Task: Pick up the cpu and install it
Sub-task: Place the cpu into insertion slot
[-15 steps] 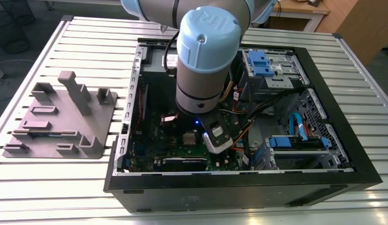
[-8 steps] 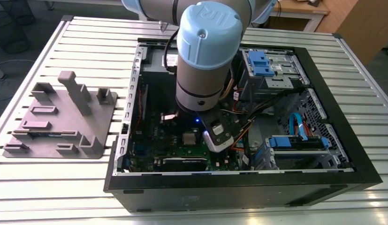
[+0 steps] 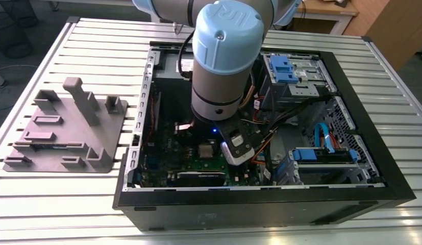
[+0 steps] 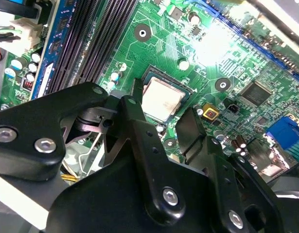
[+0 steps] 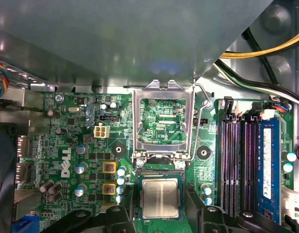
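The cpu lies flat in its socket on the board, silver top up, just beside the hinge end of the frame. The frame stands swung open, and bare board shows through its window.

The claw hangs over the cpu, released. In both wrist views its black fingers stand spread, one on each side of the chip. They are apart from the chip's edges and grasp nothing. The second wrist view shows the same: the cpu sits between the two fingers with green board visible around the socket rim.

Alongside the frame run the dark memory slots, and a blue stick sits in the one farthest from it. Past the frame's free end rises a grey box. Yellow and black cables cross near that box, above the slots.

In the exterior view the arm reaches straight down to the frame's spot inside the open black case. The case lies on its side on the slatted tabletop. Well apart from the frame, outside the case on the exterior view's left, a grey fixture with upright posts rests on the tabletop.
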Robot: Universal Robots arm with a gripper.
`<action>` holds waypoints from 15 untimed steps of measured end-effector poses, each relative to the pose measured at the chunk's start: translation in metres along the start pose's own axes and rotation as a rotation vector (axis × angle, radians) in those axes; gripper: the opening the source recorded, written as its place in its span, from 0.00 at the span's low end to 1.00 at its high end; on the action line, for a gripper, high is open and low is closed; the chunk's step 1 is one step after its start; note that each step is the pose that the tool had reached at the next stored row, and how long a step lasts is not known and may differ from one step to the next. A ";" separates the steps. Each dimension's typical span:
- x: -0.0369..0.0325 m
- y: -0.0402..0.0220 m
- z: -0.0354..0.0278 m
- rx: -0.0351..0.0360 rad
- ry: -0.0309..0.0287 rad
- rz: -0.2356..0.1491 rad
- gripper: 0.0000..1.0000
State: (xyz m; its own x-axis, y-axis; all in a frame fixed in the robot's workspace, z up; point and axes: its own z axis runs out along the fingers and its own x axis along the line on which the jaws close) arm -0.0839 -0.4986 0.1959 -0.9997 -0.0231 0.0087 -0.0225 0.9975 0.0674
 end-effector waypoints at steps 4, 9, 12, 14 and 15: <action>0.0000 0.0000 0.0000 0.0001 0.0000 0.000 0.53; 0.0000 0.0001 -0.0014 0.0006 0.0002 0.000 0.46; 0.0001 0.0004 -0.0058 0.0000 0.0000 0.000 0.46; 0.0000 0.0004 -0.0058 -0.0001 -0.0001 0.000 0.46; 0.0001 0.0004 -0.0059 0.0000 -0.0001 0.000 0.46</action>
State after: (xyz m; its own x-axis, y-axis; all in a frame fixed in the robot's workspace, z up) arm -0.0839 -0.4986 0.2019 -0.9997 -0.0231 0.0087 -0.0225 0.9975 0.0674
